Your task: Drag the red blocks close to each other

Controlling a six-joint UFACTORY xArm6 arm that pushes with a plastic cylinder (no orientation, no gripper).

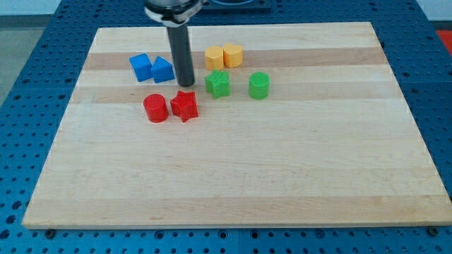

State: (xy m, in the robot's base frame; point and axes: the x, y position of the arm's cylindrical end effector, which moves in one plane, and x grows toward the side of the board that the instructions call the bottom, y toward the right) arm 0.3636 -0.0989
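Observation:
A red cylinder (155, 108) and a red star-shaped block (184, 105) sit side by side on the wooden board (233, 169), left of the middle, nearly touching. My tip (186, 84) stands just above the red star in the view, a small gap away from it. It is right next to the right-hand blue block (162, 69).
Two blue blocks, the left one (140, 66) beside the right one, sit at the upper left. Two yellow blocks (215, 57) (233, 54) sit at the view's top. A green star-shaped block (217, 83) and a green cylinder (259, 85) lie right of my tip.

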